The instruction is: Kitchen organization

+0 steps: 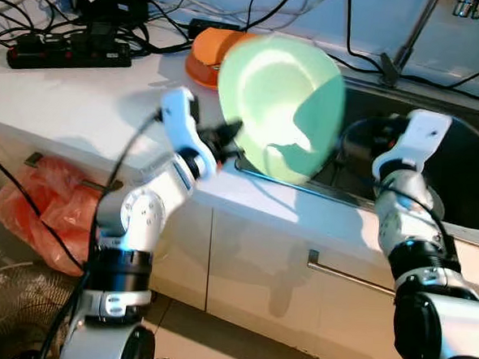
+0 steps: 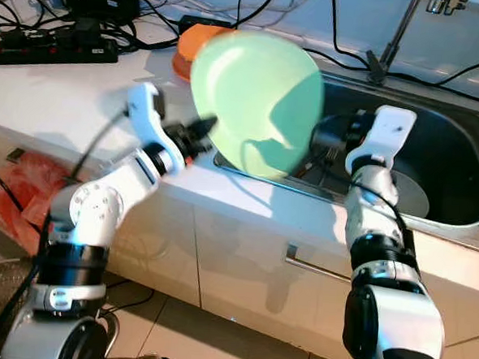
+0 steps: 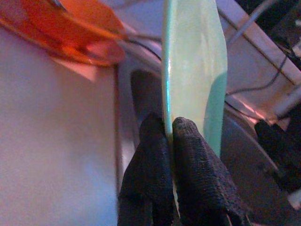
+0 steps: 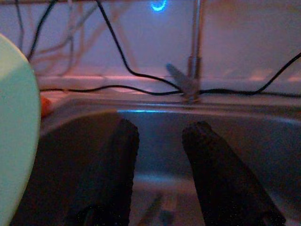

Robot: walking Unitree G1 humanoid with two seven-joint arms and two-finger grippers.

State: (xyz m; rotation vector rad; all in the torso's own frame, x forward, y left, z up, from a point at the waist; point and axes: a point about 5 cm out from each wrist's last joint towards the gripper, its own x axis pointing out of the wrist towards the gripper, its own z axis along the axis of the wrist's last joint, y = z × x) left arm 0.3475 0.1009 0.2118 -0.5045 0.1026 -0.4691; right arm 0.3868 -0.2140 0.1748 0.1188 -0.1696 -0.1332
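Item: green plate (image 1: 280, 109), upright, rim pinched in my left gripper (image 3: 170, 136) at its 8 o'clock; my right gripper (image 4: 160, 141) spread, over sink (image 4: 263, 127).

Green plate (image 1: 281, 105) held upright blocking the sink's (image 1: 468, 161) left edge, orange bowl (image 1: 211, 52) behind, cables on far counter (image 1: 82, 97), sink basin open to the right
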